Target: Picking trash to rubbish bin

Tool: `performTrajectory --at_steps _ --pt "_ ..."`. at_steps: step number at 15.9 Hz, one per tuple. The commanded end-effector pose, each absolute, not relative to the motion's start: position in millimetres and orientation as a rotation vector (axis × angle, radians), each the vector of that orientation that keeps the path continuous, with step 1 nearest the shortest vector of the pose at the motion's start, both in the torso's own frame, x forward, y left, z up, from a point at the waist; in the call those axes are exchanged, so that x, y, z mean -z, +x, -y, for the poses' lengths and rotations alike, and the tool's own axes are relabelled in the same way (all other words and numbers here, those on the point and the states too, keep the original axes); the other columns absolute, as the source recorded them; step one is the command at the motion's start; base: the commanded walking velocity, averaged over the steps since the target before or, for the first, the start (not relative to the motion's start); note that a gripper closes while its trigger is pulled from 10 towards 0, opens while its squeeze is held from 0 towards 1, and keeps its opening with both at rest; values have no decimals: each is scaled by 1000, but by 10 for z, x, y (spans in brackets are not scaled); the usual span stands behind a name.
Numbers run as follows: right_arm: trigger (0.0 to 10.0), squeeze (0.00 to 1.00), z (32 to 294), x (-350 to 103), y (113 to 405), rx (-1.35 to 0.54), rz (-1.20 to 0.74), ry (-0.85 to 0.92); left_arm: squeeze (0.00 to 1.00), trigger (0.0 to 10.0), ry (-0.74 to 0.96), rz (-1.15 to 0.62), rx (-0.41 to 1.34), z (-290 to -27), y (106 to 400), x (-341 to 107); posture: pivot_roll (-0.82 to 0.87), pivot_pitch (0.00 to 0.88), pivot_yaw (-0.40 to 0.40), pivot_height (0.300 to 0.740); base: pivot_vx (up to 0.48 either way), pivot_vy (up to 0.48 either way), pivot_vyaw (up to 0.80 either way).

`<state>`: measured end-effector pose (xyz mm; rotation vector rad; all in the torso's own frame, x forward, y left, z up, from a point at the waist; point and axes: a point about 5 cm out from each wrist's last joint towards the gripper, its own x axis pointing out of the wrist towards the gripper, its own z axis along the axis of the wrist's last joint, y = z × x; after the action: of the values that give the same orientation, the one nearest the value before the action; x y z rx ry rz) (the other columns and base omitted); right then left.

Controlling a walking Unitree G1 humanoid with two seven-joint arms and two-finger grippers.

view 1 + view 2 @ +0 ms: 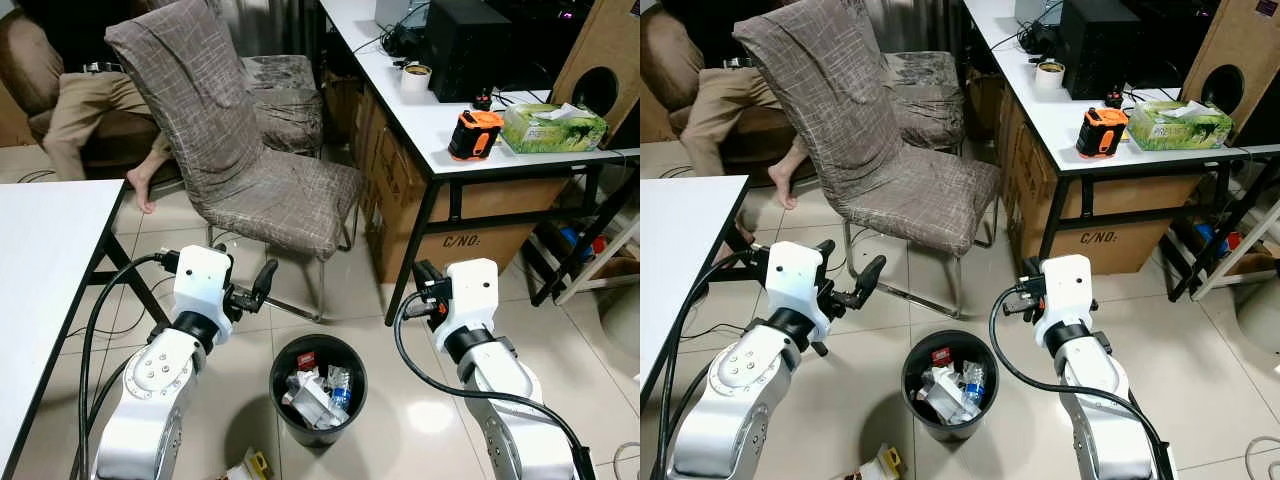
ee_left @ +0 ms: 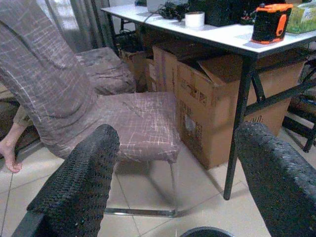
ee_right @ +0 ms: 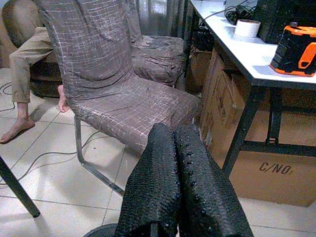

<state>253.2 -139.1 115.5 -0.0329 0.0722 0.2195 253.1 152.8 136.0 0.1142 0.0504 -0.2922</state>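
Hovering on either side of round black plastic rubbish bin (image 1: 318,388), left gripper (image 1: 262,284) fingers spread, empty, likely post-drop; right gripper (image 3: 183,187) clenched, holding nothing.

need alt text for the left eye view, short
A black rubbish bin holding trash stands on the tiled floor between the robot's two raised arms, the left gripper open and empty. Behind it is a fabric-covered chair; a white table to the right holds an orange tool and a tissue box.

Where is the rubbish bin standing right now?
The rubbish bin stands on the tiled floor between both arms, in front of the covered chair, holding trash.
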Motion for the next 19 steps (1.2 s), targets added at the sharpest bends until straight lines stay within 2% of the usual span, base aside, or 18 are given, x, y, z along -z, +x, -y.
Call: performTrajectory --at_steps 1,11,14,19 --pt "10000 0 1392 -1187 2531 -216 -65 -24 0 10000 124 -37 294 -1514 2547 -1421 -13 0 3 740 -266 0 0" --pt "10000 0 1422 -1182 2560 -209 -65 -31 0 10000 149 -42 295 -1503 2569 -1448 -10 0 3 740 -289 0 0" --pt "10000 0 1418 -1308 2619 -209 -19 -44 0 10000 119 16 254 -1506 2638 -1573 -9 0 0 740 0 0 0" --pt "10000 0 1299 -1514 2741 -291 45 -74 0 10000 196 118 152 -1621 2743 -1797 1 0 -7 740 0 0 800"
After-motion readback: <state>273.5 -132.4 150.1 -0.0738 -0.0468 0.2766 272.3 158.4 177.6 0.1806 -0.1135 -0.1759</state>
